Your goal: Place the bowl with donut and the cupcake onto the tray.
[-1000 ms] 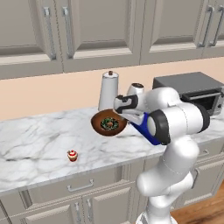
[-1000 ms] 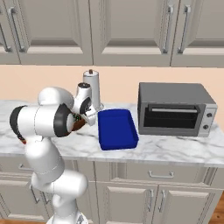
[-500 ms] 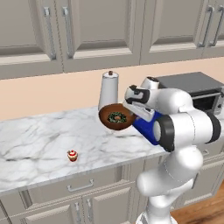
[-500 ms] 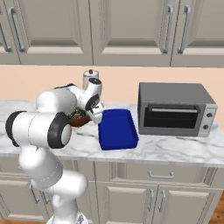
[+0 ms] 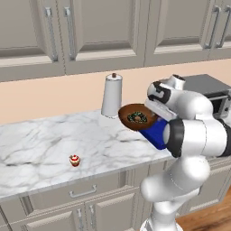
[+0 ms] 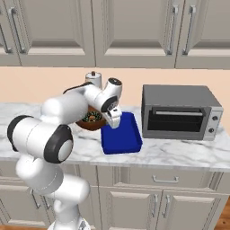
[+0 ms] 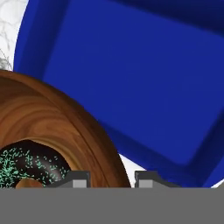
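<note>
The brown wooden bowl (image 5: 130,113) hangs in the air, tilted, with the chocolate donut (image 5: 136,118) lying inside it. My gripper (image 5: 151,109) is shut on the bowl's right rim. In the right base view the gripper (image 6: 114,119) holds the bowl (image 6: 90,121) just left of the dark blue tray (image 6: 122,139), above the counter. In the hand view the bowl (image 7: 57,127) with the donut (image 7: 30,168) fills the lower left, its rim pinched in the gripper (image 7: 107,180), and the tray (image 7: 131,74) lies below and beyond. The cupcake (image 5: 75,160) stands alone on the counter at front left.
A paper towel roll (image 5: 112,95) stands against the wall behind the bowl. A grey toaster oven (image 6: 179,112) sits right of the tray. The marble counter (image 5: 40,144) runs left, with its front edge close to the cupcake.
The arm has carried the bowl with the donut to the right, from mid-counter to the tray's left edge. The cupcake and tray have not moved.
</note>
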